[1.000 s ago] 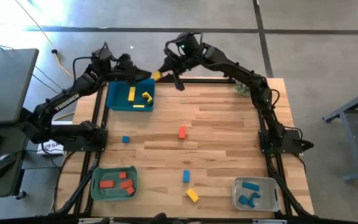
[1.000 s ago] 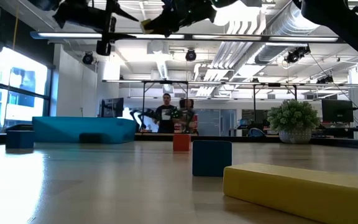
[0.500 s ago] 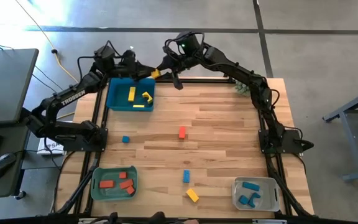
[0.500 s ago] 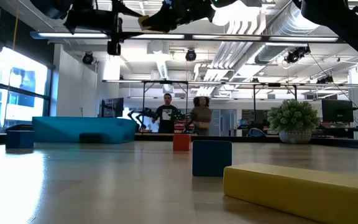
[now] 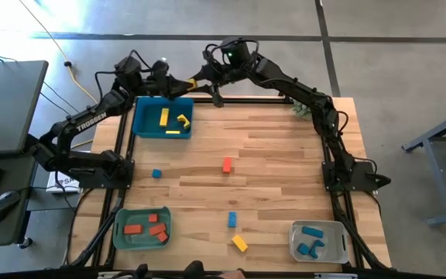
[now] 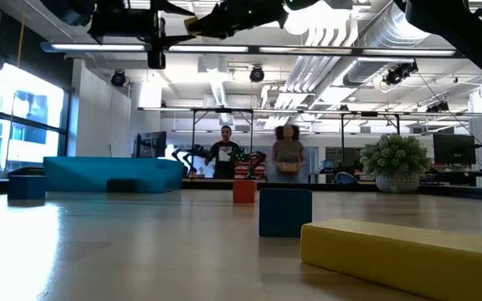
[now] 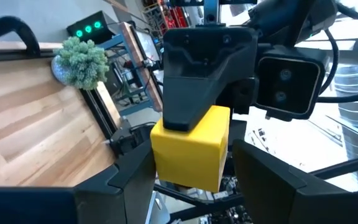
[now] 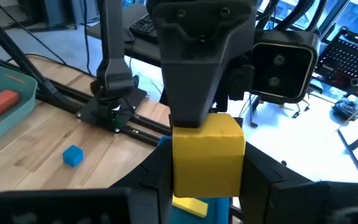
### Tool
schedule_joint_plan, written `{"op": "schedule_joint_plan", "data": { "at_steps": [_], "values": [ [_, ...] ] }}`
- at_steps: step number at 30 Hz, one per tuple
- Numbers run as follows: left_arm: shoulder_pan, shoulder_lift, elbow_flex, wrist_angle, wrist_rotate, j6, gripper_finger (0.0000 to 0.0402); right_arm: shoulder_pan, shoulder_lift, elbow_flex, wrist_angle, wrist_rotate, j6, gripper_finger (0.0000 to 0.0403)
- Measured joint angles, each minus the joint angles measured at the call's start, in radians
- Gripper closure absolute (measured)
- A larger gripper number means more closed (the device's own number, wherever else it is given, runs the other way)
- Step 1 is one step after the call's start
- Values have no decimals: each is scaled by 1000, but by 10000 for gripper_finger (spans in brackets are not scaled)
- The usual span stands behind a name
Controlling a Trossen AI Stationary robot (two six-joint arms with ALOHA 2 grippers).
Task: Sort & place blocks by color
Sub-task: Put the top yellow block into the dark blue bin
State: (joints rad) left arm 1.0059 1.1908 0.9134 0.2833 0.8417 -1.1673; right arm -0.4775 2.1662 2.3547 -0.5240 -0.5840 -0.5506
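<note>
While the right pincer [image 5: 194, 82] grips the yellow block [image 5: 193, 83] in mid-air at the worktop's [image 5: 277, 163] 12 o'clock edge, the left pincer [image 5: 178, 84], spread open at the block's 9 o'clock, brackets it w/ fingers either side, just beyond the teal tray [image 5: 142, 128].
</note>
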Motion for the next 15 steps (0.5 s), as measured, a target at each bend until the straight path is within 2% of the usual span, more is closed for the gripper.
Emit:
{"op": "schedule_joint_plan", "data": {
  "at_steps": [6,15],
  "values": [
    [0,0,0,5,0,32,216,0,0,0,0,0,0,296],
    [1,0,-1,4,3,65,291,0,-1,0,5,0,-13,296]
  ]
}}
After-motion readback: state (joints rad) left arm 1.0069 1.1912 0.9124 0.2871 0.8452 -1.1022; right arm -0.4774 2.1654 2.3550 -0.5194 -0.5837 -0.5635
